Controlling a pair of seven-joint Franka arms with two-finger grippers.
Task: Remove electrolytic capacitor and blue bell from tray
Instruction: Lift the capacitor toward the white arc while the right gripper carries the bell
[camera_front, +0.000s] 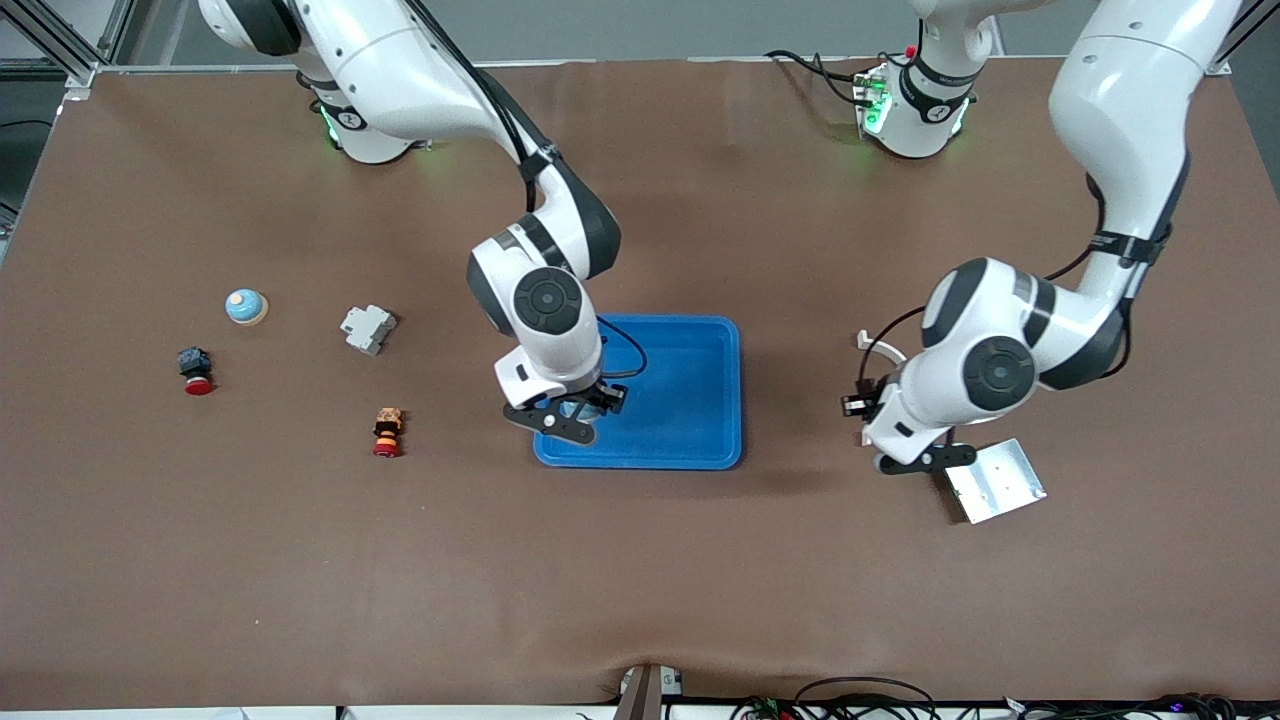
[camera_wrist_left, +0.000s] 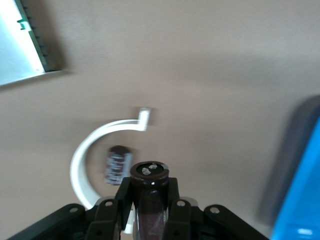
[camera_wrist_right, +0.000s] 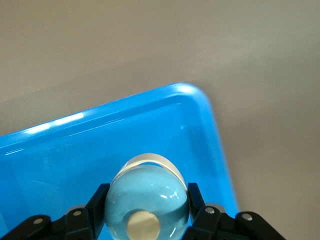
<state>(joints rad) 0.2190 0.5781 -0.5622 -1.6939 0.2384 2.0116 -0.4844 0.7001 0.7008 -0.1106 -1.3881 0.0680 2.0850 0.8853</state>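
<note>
Right gripper (camera_wrist_right: 145, 217) clenched on a pale blue domed bell with a cream button (camera_wrist_right: 146, 202), hanging over the corner of the shallow blue plastic tray (camera_front: 715, 400) toward the right arm's end of the table. Left gripper (camera_wrist_left: 150, 200) clamped on a dark brown cylindrical capacitor (camera_wrist_left: 150, 182), over bare brown table (camera_front: 640, 560) just off the tray, toward the left arm's end. A white curved plastic clip (camera_wrist_left: 87, 160) lies below it.
</note>
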